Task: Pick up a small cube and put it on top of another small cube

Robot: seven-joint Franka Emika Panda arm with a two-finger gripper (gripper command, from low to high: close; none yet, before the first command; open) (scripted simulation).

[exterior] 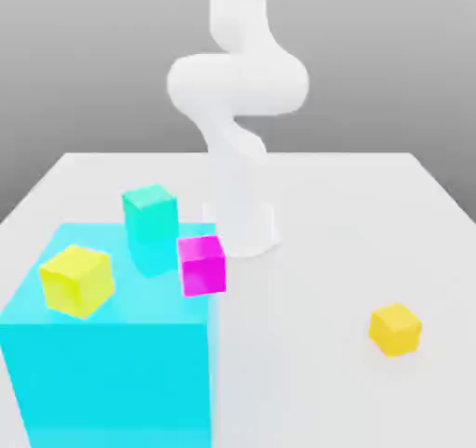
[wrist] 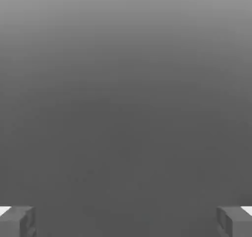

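My pincer [wrist: 126, 222] is spread wide, its two grey, squared-off fingertips [wrist: 27, 222] standing well apart against a smooth grey expanse. The golden cube [exterior: 396, 330] sits on the pale counter [exterior: 316, 204], plain and matte-looking, with flat orange-tinged faces and straight edges. It is turned so that a corner points toward the viewer, and it lies toward the exterior view's right edge of the counter, much nearer the viewer than the far edge.

The counter is smooth and almost white, and my glossy white, rounded arm [exterior: 237, 84] rises from its base near the far edge. Toward the exterior view's left stands a big, smooth cyan block [exterior: 112, 381] with a flat top. A lemon-yellow cube [exterior: 77, 281], larger than the golden one, shows over that top near its front left corner. A teal cube [exterior: 151, 216] shows at the block's far edge, and a magenta cube [exterior: 202, 266] overlaps its right edge; I can't tell exactly how either one is supported. The block and these three are well to the left of the golden cube.

From my pincer, the golden cube is well apart, down on the counter, while my arm reaches up above its base; I can't tell its exact direction from my fingertips.
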